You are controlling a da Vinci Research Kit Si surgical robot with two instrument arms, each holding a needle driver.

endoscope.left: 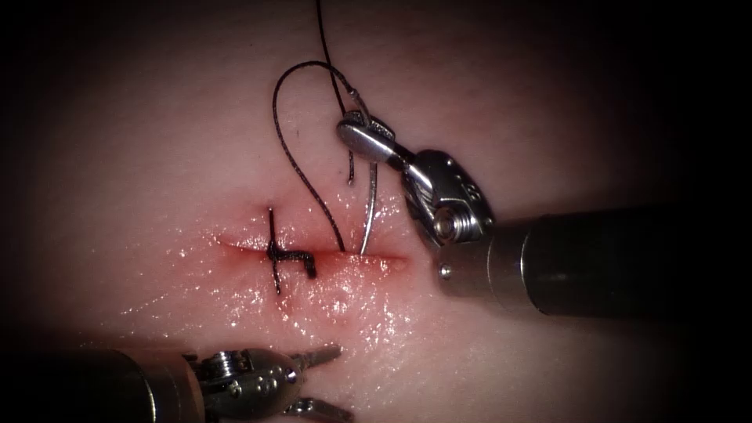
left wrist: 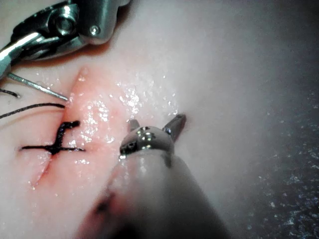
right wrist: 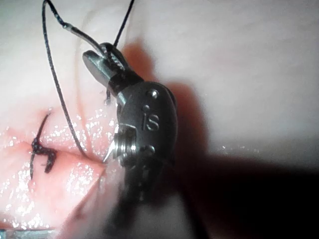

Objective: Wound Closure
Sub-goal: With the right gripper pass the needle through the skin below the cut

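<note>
My right tool (endoscope.left: 362, 135) is clamped on the needle (endoscope.left: 368, 211), gripping it near the thread end of its curve, above the cut (endoscope.left: 313, 257) on the right part of the tissue (endoscope.left: 157, 157). Needle body hangs down from my jaws and its tip touches the tissue at the upper edge of the cut, right of the finished stitch; how deep the tip sits, cannot tell. In right wrist view the same tool (right wrist: 102, 62) grips the needle, tip (right wrist: 107, 158) at the cut edge. Thread (endoscope.left: 294, 149) arcs from the needle's tail up and left, then down into the cut just left of the needle tip; another strand runs up out of frame. One dark knotted stitch (endoscope.left: 286, 254) already crosses the cut toward its left end. Red fluid (endoscope.left: 345, 294) glistens along and below the cut. My left tool (endoscope.left: 329, 380) sits below the cut, apart from the tissue edge, jaws spread, holding nothing; left wrist view shows it (left wrist: 155, 124) parted too, just beside the cut.
</note>
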